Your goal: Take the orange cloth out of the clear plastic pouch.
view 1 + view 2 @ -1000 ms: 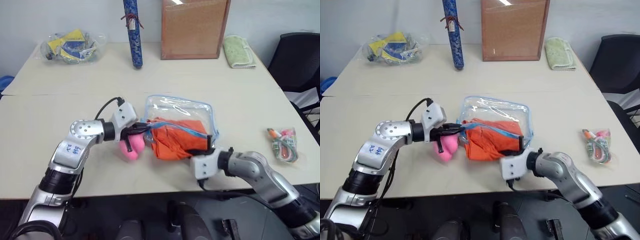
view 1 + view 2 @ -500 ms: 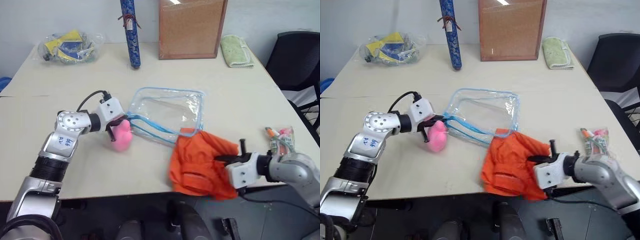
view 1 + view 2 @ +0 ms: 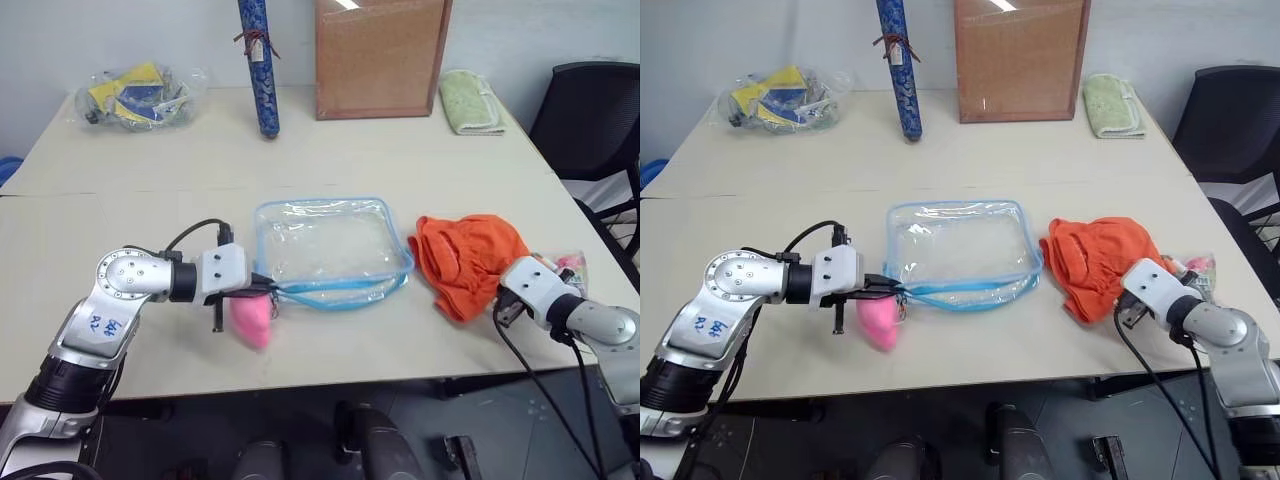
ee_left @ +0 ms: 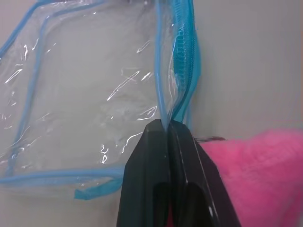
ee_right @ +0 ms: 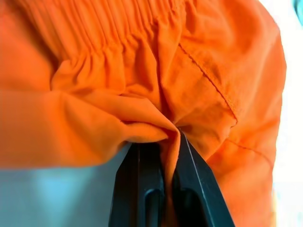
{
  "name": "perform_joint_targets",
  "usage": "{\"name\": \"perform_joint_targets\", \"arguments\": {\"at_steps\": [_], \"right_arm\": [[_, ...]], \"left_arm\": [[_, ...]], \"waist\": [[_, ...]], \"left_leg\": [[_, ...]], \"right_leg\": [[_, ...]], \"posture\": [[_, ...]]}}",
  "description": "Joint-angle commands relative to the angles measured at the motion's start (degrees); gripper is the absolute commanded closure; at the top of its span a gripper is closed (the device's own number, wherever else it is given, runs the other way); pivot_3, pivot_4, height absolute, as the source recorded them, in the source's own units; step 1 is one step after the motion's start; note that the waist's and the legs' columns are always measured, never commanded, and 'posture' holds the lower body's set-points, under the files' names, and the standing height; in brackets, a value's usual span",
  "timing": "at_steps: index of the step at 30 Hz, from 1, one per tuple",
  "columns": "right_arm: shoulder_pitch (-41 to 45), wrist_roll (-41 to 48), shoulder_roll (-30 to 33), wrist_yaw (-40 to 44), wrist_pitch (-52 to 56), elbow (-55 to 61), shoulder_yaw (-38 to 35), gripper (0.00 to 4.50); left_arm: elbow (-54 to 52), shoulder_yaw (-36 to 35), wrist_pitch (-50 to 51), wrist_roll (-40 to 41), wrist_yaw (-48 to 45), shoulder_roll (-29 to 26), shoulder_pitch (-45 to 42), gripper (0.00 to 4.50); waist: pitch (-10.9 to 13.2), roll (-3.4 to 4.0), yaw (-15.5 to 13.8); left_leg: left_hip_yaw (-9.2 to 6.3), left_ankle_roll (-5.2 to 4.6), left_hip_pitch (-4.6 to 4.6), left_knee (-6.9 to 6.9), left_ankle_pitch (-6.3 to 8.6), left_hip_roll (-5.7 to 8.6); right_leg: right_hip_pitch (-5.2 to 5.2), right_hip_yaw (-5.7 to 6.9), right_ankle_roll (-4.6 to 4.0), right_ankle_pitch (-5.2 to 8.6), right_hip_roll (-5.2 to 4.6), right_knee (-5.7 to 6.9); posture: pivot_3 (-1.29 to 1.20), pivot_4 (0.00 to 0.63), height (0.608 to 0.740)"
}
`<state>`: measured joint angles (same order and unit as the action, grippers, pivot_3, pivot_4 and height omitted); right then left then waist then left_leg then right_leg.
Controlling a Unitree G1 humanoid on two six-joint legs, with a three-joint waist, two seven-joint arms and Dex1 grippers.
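Silver arm segments, black joints and black cables; white housing behind the black-fingered left gripper (image 3: 262,290).

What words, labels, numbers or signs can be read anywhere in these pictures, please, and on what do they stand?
None can be read for certain.
Blue marks on the left arm's silver forearm: too blurred to read.
Yellow and blue items in the clear bag: any print too small.
Small packet beside the orange cloth: any print too small.

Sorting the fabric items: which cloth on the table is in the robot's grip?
The orange cloth, bunched right of the pouch and pinched by the right gripper. The green towel lies untouched at the table's far edge.
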<state>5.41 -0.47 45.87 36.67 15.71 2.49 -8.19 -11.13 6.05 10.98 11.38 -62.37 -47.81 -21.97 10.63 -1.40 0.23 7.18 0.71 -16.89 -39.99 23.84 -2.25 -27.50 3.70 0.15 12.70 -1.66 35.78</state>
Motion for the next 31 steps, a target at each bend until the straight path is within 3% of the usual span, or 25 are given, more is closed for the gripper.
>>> {"name": "perform_joint_targets", "arguments": {"at_steps": [1, 4, 5, 11, 15, 18, 24, 28, 31], "right_arm": [[-1.17, 0.35, -0.31, -1.17, 6.07, 5.54, -1.23, 4.46], [-2.06, 2.51, -1.21, -1.18, 10.87, 9.25, -2.61, 3.86], [-2.60, 2.71, -0.97, -0.92, 11.40, 10.51, -3.00, 3.51], [-5.97, 4.93, 0.68, 1.16, 12.93, 18.20, -7.59, 1.60], [-6.83, 10.31, 1.09, 3.35, 19.38, 23.80, -13.47, 0.15], [-8.96, 20.69, 1.57, 8.78, 28.82, 27.90, -22.83, 0.00], [-18.20, 33.62, 4.13, 16.89, 44.97, 26.82, -45.06, 0.00], [-27.75, 35.91, 5.05, 23.33, 45.73, 24.62, -54.53, 0.00], [-31.47, 36.69, 4.84, 25.85, 43.18, 22.64, -57.79, 0.00]], "left_arm": [[0.06, -0.10, -1.72, -1.44, -1.01, -1.59, 1.35, 4.50], [2.36, -0.08, -3.66, -2.09, -1.69, -2.20, 1.40, 4.50], [3.11, -0.25, -3.68, -1.93, -1.70, -2.18, 1.30, 4.03], [4.16, -2.07, 0.13, 3.07, -3.59, -1.34, 0.79, 2.42], [3.00, -6.73, 9.65, 12.07, -3.33, -0.06, -1.11, 1.16], [5.66, -12.52, 19.69, 20.59, -4.52, -1.72, -4.69, 0.32], [17.03, -16.39, 17.37, 19.82, -17.03, -13.13, -4.83, 0.32], [25.98, -15.77, 10.75, 15.56, -22.85, -18.46, -4.58, 0.32], [31.71, -14.64, 6.43, 12.52, -23.58, -18.88, -7.52, 0.32]], "waist": [[-0.01, 0.02, 0.01], [-0.01, 0.02, 0.01], [-0.01, 0.02, 0.01], [-0.03, 0.04, 0.01], [-0.02, 0.04, -0.01], [-0.01, 0.02, -0.15], [-0.01, 0.02, -0.15], [-0.01, 0.01, -0.13], [-0.01, 0.01, -0.14]], "left_leg": [[0.00, 0.00, 0.00, 0.01, 0.00, 0.00], [0.00, 0.00, -0.01, 0.06, 0.01, 0.00], [0.00, 0.01, -0.01, 0.06, 0.02, 0.00], [0.02, -0.01, -0.01, 0.07, 0.03, 0.06], [0.00, -0.03, -0.02, 0.07, 0.04, 0.15], [-0.05, -0.03, -0.07, 0.06, 0.04, 0.24], [-0.11, -0.07, -0.09, 0.13, 0.07, 0.29], [-0.13, -0.15, -0.06, 0.16, 0.11, 0.33], [-0.12, -0.20, -0.05, 0.23, 0.14, 0.35]], "right_leg": [[0.00, 0.00, 0.00, 0.00, 0.01, 0.00], [-0.01, 0.00, 0.00, 0.00, 0.04, -0.05], [-0.01, 0.00, 0.00, 0.00, 0.07, -0.06], [-0.01, 0.00, 0.00, 0.00, 0.10, -0.08], [-0.01, 0.00, 0.01, 0.00, 0.10, -0.07], [-0.03, 0.02, 0.01, 0.00, 0.11, -0.06], [-0.04, 0.10, 0.01, 0.01, 0.11, -0.20], [0.02, 0.10, 0.03, 0.03, 0.13, -0.27], [0.02, 0.09, 0.05, 0.05, 0.14, -0.31]], "posture": [[0.00, 0.150, 0.740], [0.00, 0.150, 0.740], [0.00, 0.150, 0.740], [0.00, 0.150, 0.740], [0.00, 0.150, 0.740], [0.00, 0.150, 0.740], [0.00, 0.150, 0.740], [0.00, 0.150, 0.740], [0.00, 0.150, 0.740]]}}
